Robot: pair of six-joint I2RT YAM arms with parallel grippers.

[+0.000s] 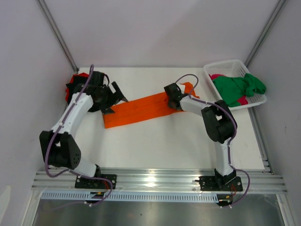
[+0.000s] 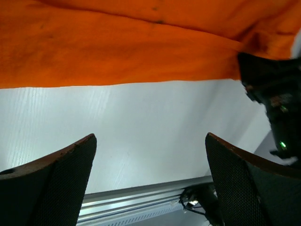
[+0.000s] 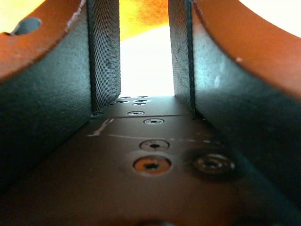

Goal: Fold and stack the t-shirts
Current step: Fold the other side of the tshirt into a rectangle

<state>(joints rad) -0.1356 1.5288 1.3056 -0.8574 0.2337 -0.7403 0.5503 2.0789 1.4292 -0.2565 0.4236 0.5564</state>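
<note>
Orange t-shirt (image 1: 141, 111) lies as a long strip across mid-frame on the table (image 1: 164, 146). It looks soft, light and limp, so it is best pinched at its end corners. Left hand (image 1: 117, 104) gapes wide, empty, at its left end. Right hand (image 1: 172, 100) is half-narrowed at its right end; whether it holds cloth cannot be told.

arms (image 1: 75, 110): white links, black joints | cables (image 1: 47, 155): lilac | left hand (image 2: 150, 136): black mesh pads (image 2: 66, 183) | screws (image 3: 154, 145): round
</note>
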